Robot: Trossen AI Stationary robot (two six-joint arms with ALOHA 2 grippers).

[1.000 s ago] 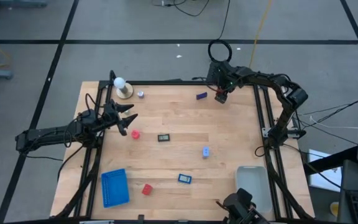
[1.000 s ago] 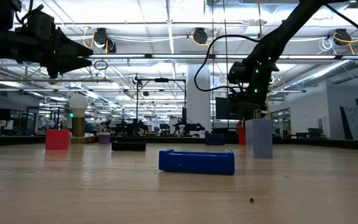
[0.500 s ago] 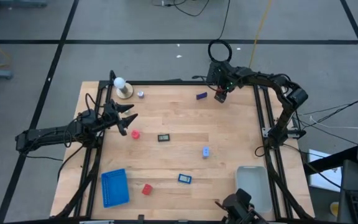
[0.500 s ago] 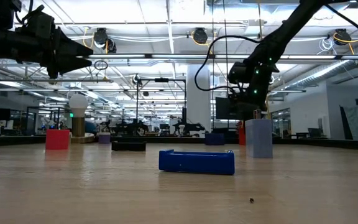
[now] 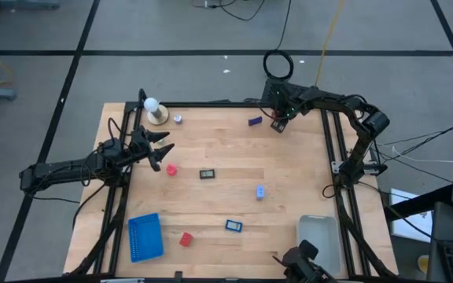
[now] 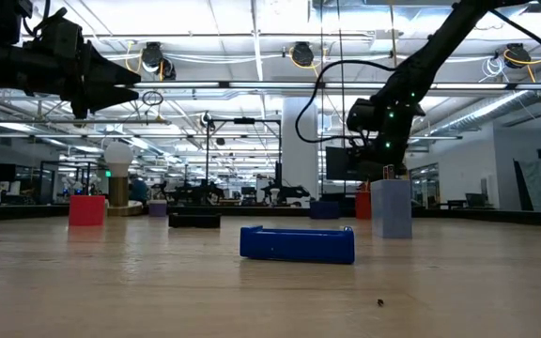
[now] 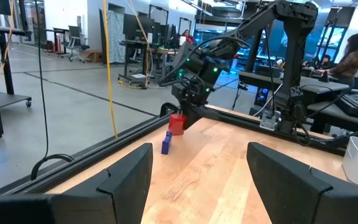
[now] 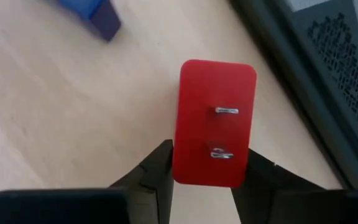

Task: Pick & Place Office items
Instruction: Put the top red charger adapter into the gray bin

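Observation:
A red block [image 8: 215, 118] with two metal prongs on its upturned face sits at the table's far edge, right of the middle [image 5: 277, 125]. My right gripper [image 8: 207, 165] is shut on it, reaching down from the far right [image 5: 280, 116]. My left gripper [image 7: 197, 174] hovers open and level over the table's left side [image 5: 163, 149], holding nothing. A dark blue piece [image 5: 255, 121] lies just left of the red block. Scattered on the wood lie a black rectangular piece [image 5: 207, 174], a pale-blue bit [image 5: 259, 191], a blue piece [image 5: 233, 226] and two more red blocks [image 5: 171, 169] [image 5: 185, 239]. My right gripper pinches the red block's two long sides [image 8: 176, 149] between its fingers [image 8: 157, 171], at the block's end nearer the wrist. The fingers slant steeply down from the table's far right. The pronged face looks up at the wrist. Whether the block rests on the table I cannot tell.
A blue ribbed tray [image 5: 145, 236] lies at the near left and a pale translucent bin [image 5: 319, 236] at the near right. A white ball on a tan base [image 5: 156, 111] stands at the far left corner, a small silvery bit [image 5: 178, 119] beside it. Black frame rails border the table.
My right gripper has dipped slightly over the red block at the far edge and drawn its fingers in onto the block's sides. The block has stayed where it was.

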